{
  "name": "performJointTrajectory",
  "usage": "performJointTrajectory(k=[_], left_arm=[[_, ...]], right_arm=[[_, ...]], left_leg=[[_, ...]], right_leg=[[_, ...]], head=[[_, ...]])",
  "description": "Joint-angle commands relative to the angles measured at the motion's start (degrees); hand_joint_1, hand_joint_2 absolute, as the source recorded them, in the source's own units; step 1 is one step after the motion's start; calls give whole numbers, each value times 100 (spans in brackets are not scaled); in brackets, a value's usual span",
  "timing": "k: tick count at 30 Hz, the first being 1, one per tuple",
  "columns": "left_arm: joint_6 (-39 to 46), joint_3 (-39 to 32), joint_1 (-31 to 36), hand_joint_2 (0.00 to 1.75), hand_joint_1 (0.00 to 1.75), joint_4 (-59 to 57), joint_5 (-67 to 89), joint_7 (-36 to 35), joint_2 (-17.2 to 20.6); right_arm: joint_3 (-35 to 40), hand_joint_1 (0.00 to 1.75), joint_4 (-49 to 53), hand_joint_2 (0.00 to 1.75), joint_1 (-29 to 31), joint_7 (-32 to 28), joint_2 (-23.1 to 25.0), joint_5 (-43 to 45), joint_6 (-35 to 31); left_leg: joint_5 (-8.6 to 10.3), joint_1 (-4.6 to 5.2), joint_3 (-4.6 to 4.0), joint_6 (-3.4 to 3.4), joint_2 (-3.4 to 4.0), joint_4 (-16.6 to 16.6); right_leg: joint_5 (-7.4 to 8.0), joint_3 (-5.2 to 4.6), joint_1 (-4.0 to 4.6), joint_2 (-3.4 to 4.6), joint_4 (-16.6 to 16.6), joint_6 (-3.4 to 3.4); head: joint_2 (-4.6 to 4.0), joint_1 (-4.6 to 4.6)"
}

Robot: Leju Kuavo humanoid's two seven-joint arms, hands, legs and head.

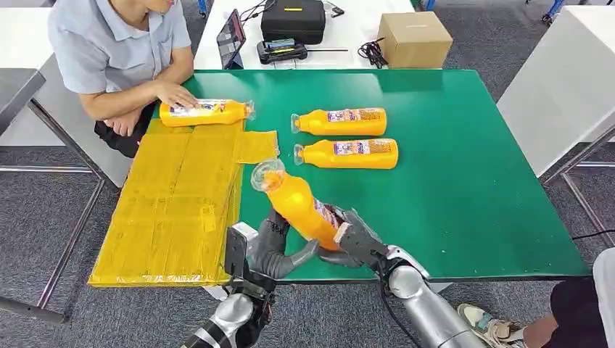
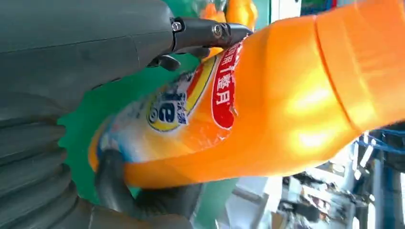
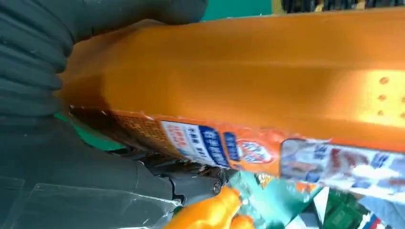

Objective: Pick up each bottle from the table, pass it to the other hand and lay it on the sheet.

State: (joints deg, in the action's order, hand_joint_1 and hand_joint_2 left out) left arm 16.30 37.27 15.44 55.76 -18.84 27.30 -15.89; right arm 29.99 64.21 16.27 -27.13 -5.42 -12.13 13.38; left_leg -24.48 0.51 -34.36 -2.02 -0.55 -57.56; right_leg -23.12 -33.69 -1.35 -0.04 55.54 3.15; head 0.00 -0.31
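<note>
An orange bottle (image 1: 297, 203) with a clear cap is tilted above the green table's (image 1: 464, 181) front edge, cap pointing up and away. My right hand (image 1: 357, 239) grips its base, and the bottle (image 3: 262, 71) sits close in the right wrist view. My left hand (image 1: 274, 246) wraps it from the other side; in the left wrist view a finger lies over the bottle's (image 2: 286, 95) label and the thumb (image 2: 119, 191) under it. The yellow sheet (image 1: 174, 210) lies at the left. One bottle (image 1: 207, 112) lies at its far end. Two more bottles (image 1: 348, 122) (image 1: 352, 154) lie on the table.
A seated person at the far left rests a hand (image 1: 174, 93) on the bottle on the sheet. Behind the green table a white table carries a black case (image 1: 293, 20), a cardboard box (image 1: 413, 38) and a tablet (image 1: 230, 38). Someone's shoe (image 1: 489, 328) is at the bottom right.
</note>
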Motion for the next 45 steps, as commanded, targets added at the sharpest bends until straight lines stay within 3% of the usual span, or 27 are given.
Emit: performJointTrajectory(k=[1,14,15,16,20,21,25,26,27,28,29,36,40,43,44,45], left_arm=[[-406,257,282,175,0,-265,-257,-92,53],[-269,144,358,175,0,-331,-379,33,38],[-234,154,379,175,33,-346,-349,65,30],[-233,156,388,175,175,-345,-347,67,23],[-96,133,398,175,175,-326,-302,127,-2],[-4,106,399,175,175,-337,-307,120,-15],[138,61,425,175,175,-398,-328,156,-42],[149,40,438,175,175,-432,-360,148,-43],[145,41,438,175,175,-430,-360,150,-38],[145,41,438,175,175,-430,-360,150,-38],[217,41,426,175,175,-408,-322,196,-25],[463,47,393,175,175,-295,-149,217,66],[1135,0,282,175,175,18,760,275,194],[1123,-184,266,175,175,302,1044,92,334],[1098,-229,276,175,175,343,1093,62,361],[1216,-281,300,175,175,429,1301,123,420]], right_arm=[[714,175,-742,175,551,-63,120,45,245],[864,175,-682,175,531,-182,36,149,267],[876,175,-683,175,553,-185,39,155,273],[877,175,-683,175,563,-184,43,157,278],[881,175,-648,175,568,-185,46,175,243],[880,157,-641,175,562,-179,38,184,234],[861,145,-613,175,540,-186,31,226,241],[841,120,-588,175,516,-181,31,252,242],[841,79,-588,175,507,-181,29,252,238],[841,79,-588,175,507,-181,29,252,238],[808,0,-603,175,491,-172,34,262,208],[637,0,-630,175,377,-116,91,340,92],[308,0,-585,175,82,-149,127,307,-134],[158,0,-602,175,-49,-183,191,213,-223],[145,0,-610,0,-61,-196,198,184,-228],[114,0,-620,0,-82,-213,218,129,-271]], left_leg=[[-6,-4,9,9,15,-1],[-12,-10,18,14,14,-5],[-11,-12,14,13,10,-6],[-5,-6,9,10,7,-2],[-12,-13,11,15,12,-9],[-8,-9,10,13,8,-5],[-5,-6,6,9,5,-3],[-3,-5,2,8,4,-2],[-11,-11,11,14,6,-8],[-11,-12,13,14,6,-6],[-4,-5,5,8,3,-1],[-11,-14,15,16,4,-5],[-6,-8,12,12,-3,1],[-8,-11,18,15,1,3],[-15,-16,24,20,5,-2],[-9,-11,15,15,6,1]], right_leg=[[-1,6,5,13,-1,-10],[-7,15,11,9,0,-17],[-5,14,13,6,-2,-15],[-3,7,7,3,-1,-12],[-6,11,14,8,2,-17],[-5,9,10,5,-1,-15],[-3,4,7,2,0,-11],[-2,1,6,1,-1,-9],[-8,11,12,2,2,-16],[-7,14,13,2,-2,-16],[-2,3,6,1,-2,-9],[-7,16,15,-1,-4,-18],[-6,12,9,-7,-5,-13],[-8,17,12,-3,-8,-17],[-11,24,17,0,-6,-23],[-6,13,12,3,-6,-17]], head=[[0,0],[0,0],[0,-2],[0,-2],[0,0],[0,-2],[0,0],[0,0],[0,0],[0,0],[0,0],[0,0],[0,0],[0,0],[0,0],[0,-2]])
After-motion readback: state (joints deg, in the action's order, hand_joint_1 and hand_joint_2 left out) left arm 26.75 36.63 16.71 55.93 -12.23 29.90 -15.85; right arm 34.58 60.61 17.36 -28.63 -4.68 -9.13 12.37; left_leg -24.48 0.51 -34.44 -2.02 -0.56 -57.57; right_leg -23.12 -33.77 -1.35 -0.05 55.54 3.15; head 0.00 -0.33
